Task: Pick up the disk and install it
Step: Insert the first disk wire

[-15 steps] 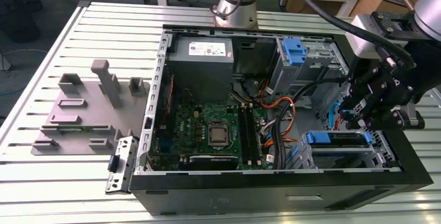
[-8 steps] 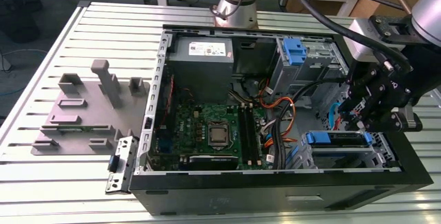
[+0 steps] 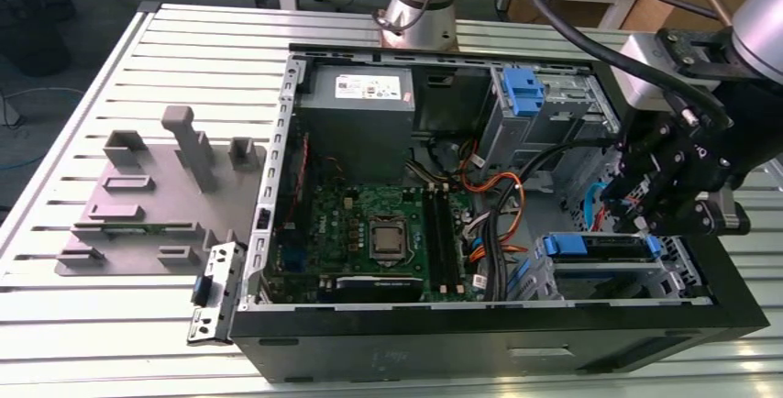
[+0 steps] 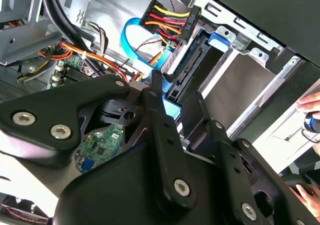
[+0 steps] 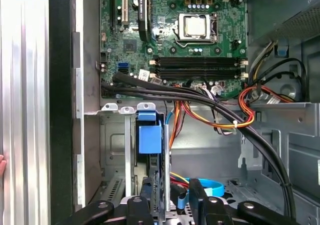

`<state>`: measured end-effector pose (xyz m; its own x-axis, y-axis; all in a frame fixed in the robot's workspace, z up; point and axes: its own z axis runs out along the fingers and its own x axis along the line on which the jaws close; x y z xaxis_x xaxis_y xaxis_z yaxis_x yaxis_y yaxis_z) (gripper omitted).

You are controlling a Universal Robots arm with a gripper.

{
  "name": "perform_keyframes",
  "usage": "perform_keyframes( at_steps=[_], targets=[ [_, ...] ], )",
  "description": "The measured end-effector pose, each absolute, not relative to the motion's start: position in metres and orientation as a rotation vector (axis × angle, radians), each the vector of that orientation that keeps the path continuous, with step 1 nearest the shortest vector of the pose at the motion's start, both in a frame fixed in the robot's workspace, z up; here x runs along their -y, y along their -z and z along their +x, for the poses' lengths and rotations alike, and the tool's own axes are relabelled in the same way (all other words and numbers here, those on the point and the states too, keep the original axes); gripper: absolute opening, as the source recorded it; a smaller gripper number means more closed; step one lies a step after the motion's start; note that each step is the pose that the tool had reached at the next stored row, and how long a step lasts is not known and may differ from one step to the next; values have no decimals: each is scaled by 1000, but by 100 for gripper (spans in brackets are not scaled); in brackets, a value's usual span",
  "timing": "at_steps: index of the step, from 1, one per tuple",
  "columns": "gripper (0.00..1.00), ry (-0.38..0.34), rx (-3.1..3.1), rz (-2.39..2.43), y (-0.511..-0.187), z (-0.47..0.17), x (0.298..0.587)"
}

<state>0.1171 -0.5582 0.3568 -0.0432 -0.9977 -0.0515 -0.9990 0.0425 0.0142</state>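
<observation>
The disk [image 3: 597,248] lies in the drive bay at the front corner of the open computer case [image 3: 490,343], on the exterior view's right, with its blue rails showing. My gripper [image 3: 651,222] hangs just above and beside it. In the first wrist view the disk [image 5: 150,140] stands edge-on with its blue tab, and my gripper [image 5: 174,191] has its fingers apart, one finger [image 5: 150,197] in front of the disk's edge. In the second wrist view my gripper [image 4: 177,105] is open over a blue rail, close to the disk's black connector end [image 4: 187,77].
Black cable bundles [image 5: 210,102] and orange-yellow wires [image 5: 200,117] cross the case beside the bay. A blue cable [image 4: 129,37] loops nearby. The motherboard [image 3: 380,228], a grey power-supply box [image 3: 358,95] and an upright blue latch [image 3: 520,92] fill the case. A grey fixture [image 3: 147,205] sits outside. A person's hand [image 4: 310,105] shows.
</observation>
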Motion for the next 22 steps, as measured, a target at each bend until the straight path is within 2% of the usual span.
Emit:
perform_keyframes(
  at_steps=[22],
  targets=[
    [41,-70,-2292,-2106,-354,121,561]
  ],
)
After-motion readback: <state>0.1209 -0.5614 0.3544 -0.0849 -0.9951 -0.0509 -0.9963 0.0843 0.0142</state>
